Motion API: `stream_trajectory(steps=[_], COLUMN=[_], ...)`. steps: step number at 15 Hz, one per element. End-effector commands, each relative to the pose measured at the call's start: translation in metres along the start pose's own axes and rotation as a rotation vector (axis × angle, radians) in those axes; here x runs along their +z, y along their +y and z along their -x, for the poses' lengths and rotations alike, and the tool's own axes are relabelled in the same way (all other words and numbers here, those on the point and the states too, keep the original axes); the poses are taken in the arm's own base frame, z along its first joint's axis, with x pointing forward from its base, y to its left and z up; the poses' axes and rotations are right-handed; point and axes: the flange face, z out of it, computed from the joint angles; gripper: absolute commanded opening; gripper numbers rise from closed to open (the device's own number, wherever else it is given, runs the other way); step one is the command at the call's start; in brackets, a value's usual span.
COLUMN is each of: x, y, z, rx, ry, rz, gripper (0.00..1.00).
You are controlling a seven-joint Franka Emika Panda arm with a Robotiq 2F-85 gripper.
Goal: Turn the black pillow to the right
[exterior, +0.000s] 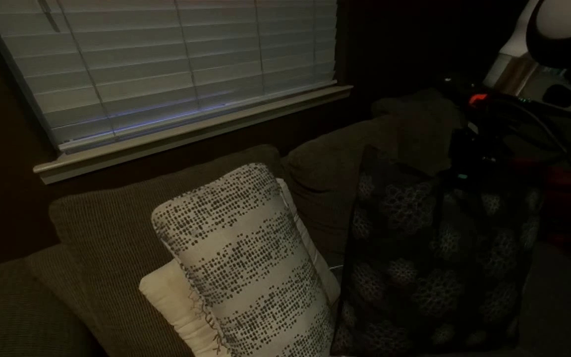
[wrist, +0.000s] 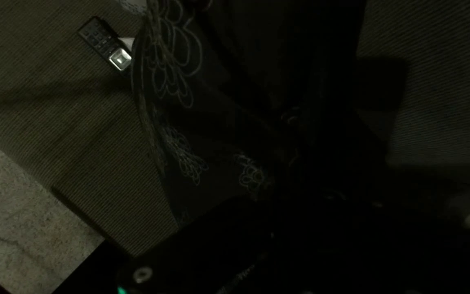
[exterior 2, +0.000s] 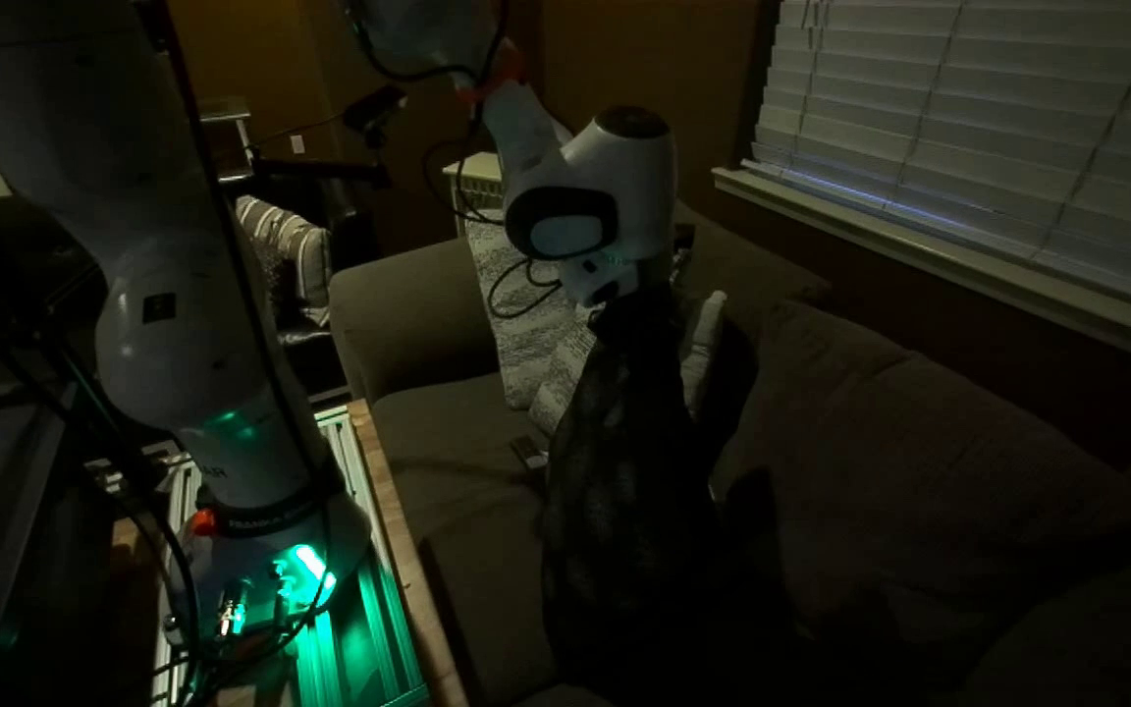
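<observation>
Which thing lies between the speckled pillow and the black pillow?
In an exterior view, an edge of the cream pillow shows between the speckled pillow and the black pillow, with sofa cushion above it.

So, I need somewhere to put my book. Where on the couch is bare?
In an exterior view, bare seat lies between the black pillow and the wooden edge, and from the remote toward the armrest. It's crowded near the black one, where the speckled pillow overlaps the cream pillow.
</observation>
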Motion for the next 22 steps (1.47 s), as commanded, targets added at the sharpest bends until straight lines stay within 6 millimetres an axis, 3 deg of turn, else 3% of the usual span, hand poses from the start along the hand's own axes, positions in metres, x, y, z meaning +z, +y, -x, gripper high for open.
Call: stream_trajectory(steps=[1, 5, 6, 9, 13, 18, 22], x=[-0.030, -0.036, -0.033, -0.034, -0.054, -0.059, -0.052], y=[0.006, 0.015, 0.004, 0.008, 0.008, 0.002, -0.003], z=[-0.004, -0.014, -0.007, -0.003, -0.002, -0.024, -0.056], rx=[0.030, 0.110, 0.126, 0.120, 0.183, 0.385, 0.569], ry=[-0.093, -0.121, -0.121, -0.122, -0.186, -0.263, -0.300], rz=[-0.123, -0.196, -0.206, -0.225, -0.211, -0.217, -0.184], gripper=[0.01, 0.01, 0.01, 0.01, 0.01, 0.01, 0.01])
